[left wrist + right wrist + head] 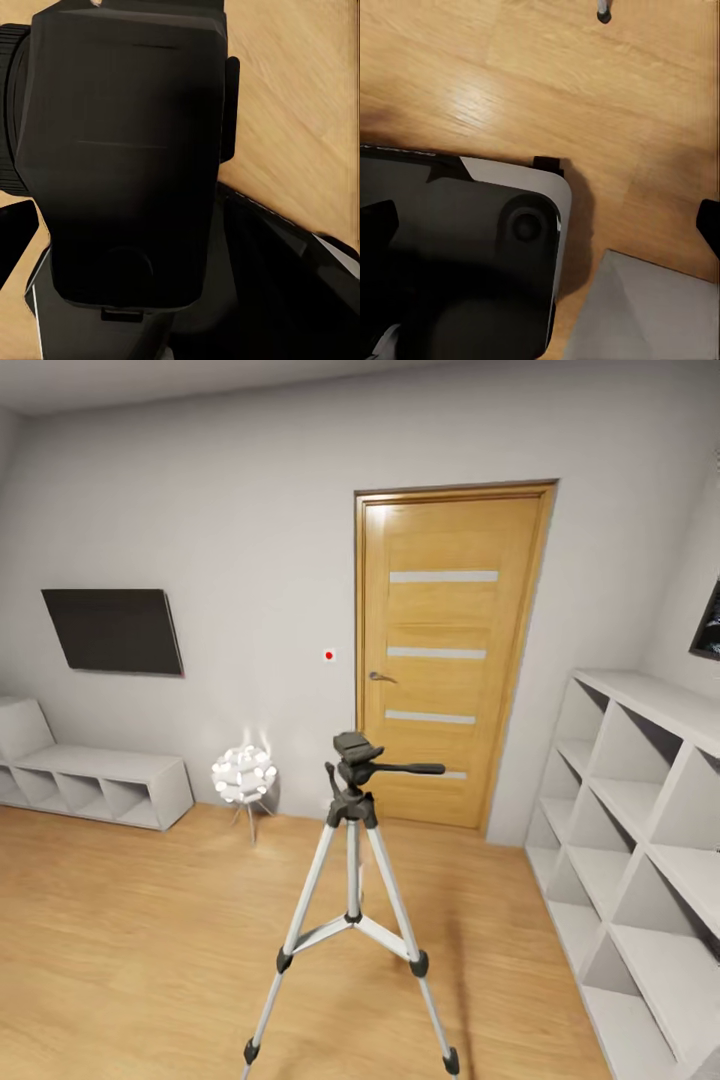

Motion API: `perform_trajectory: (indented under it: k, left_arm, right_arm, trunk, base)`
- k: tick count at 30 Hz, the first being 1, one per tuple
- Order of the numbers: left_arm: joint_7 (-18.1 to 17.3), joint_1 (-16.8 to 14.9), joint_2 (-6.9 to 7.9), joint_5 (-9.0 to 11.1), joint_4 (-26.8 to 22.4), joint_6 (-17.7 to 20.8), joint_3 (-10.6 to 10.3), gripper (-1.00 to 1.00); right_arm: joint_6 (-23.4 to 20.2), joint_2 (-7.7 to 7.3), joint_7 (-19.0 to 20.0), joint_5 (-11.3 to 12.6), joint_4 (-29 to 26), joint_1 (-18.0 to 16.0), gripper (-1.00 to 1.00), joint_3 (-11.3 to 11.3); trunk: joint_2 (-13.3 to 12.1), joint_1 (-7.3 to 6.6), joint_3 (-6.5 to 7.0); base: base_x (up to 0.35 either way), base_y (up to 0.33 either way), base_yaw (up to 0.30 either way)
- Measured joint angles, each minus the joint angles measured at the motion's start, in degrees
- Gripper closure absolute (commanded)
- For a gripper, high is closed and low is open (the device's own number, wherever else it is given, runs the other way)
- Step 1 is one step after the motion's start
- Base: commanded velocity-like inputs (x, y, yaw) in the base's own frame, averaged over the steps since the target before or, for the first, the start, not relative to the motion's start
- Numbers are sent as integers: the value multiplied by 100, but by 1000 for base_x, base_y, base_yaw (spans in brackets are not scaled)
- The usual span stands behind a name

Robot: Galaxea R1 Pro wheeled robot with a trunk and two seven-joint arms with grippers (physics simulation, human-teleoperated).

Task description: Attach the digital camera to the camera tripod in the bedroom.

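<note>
The head view took in the bedroom: the tall camera tripod (352,880) with silver metal legs and black feet stood upright on the light wood plank floor (130,940), in front of the closed wooden door (445,655) in the pale grey wall. White cubby shelves (640,840) lined the right side, a low white cubby bench (95,780) and a dark flat wall screen (112,630) sat at the left. The tripod's black head carried a long side handle and nothing on top.

The left wrist view was taken up by the small black chunky digital camera (127,157), close against the lens above plank floor (the fingers were hidden, so the jaws' grip could not be told). The right wrist view showed floor, a dark robot base panel (457,255) and a black fingertip (709,225) at the edge; the jaws' gap could not be judged.
</note>
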State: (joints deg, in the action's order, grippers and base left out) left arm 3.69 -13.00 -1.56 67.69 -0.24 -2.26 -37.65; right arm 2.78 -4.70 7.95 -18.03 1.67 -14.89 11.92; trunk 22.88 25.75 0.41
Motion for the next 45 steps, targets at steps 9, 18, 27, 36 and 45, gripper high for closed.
perform_trajectory:
  k: [9, 18, 27, 36, 45]
  left_arm:
    - [2, 0, 6, 1, 0, -1, 0, 100]
    - [5, 0, 8, 0, 0, -2, 0, 100]
    - [-1, 0, 11, 1, 0, 4, 0, 100]
    - [2, 0, 17, 1, 0, 1, 5, 100]
    - [2, 0, 18, 0, 1, -1, 8, 100]
  right_arm:
    - [0, -1, 2, 0, 0, 0, -100, -1]
    - [0, -1, 3, -5, 0, 0, -100, -1]
    - [0, -1, 3, -6, 0, 0, -100, -1]
    - [0, -1, 12, -6, 0, 0, -100, -1]
    - [0, -1, 21, -6, 0, 0, -100, -1]
  trunk:
    - [0, 1, 0]
    - [0, 1, 0]
    - [0, -1, 0]
    - [0, 1, 0]
    - [0, 1, 0]
  base:
    - [39, -88, 0]
    - [3, -7, 0]
    - [121, -40, 0]
    - [122, -62, 0]
    - [7, -4, 0]
